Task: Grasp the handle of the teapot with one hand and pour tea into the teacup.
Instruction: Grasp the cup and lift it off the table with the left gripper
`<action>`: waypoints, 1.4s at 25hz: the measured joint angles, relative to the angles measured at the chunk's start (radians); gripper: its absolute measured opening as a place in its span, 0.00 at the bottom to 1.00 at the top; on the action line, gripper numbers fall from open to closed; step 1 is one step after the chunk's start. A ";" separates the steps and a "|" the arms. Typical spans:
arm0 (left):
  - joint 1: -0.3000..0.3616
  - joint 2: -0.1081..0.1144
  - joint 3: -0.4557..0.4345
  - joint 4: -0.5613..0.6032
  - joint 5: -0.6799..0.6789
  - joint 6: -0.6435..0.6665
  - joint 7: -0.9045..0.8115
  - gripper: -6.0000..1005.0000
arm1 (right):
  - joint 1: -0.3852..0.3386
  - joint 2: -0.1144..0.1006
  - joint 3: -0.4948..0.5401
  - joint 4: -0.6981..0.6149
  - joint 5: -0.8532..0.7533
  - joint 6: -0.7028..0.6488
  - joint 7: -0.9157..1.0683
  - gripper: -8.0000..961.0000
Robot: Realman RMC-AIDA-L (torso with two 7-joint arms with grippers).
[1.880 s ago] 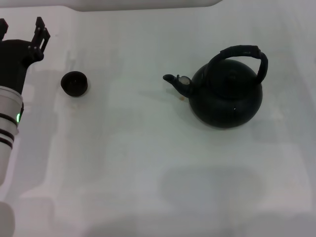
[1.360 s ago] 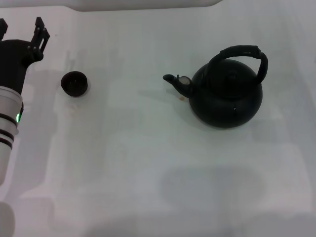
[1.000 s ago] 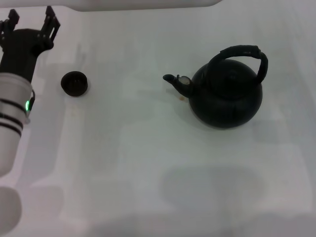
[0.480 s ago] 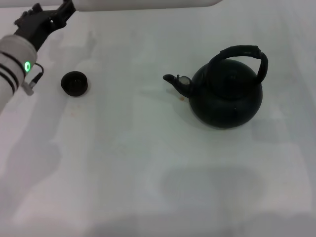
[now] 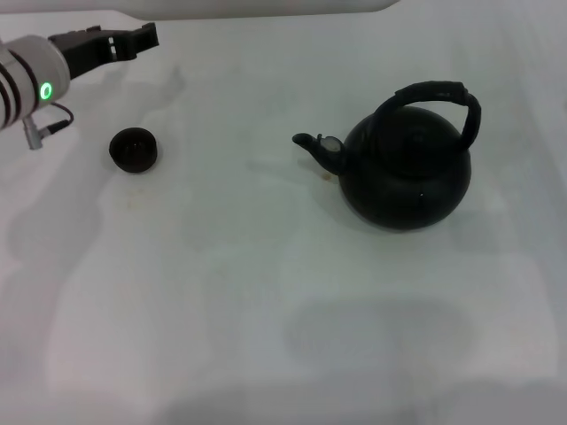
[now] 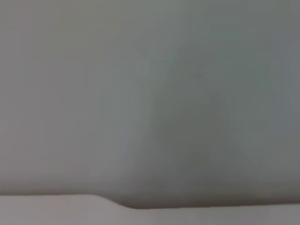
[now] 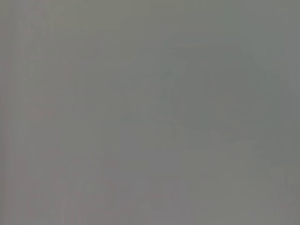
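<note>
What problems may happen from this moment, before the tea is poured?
1. The left claw is far from the handle and must reach past the teacup; a low path might knock the cup.
2. The teapot stands well to the right of the cup, so carrying it across may spill from the spout.

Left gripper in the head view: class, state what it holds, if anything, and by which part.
Nothing. The left gripper is up at the far left, apart from the teacup and far from the teapot.
</note>
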 joint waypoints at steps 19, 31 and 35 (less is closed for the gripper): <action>-0.089 0.006 -0.314 0.153 0.217 0.655 0.007 0.83 | 0.001 0.002 -0.003 -0.007 -0.007 0.019 0.000 0.91; -0.105 0.002 -0.306 0.152 0.313 0.726 -0.008 0.84 | 0.003 0.002 -0.003 -0.007 -0.005 0.019 0.003 0.91; -0.114 0.002 -0.300 0.118 0.313 0.724 -0.007 0.84 | 0.003 0.002 -0.003 -0.009 -0.006 0.019 0.004 0.91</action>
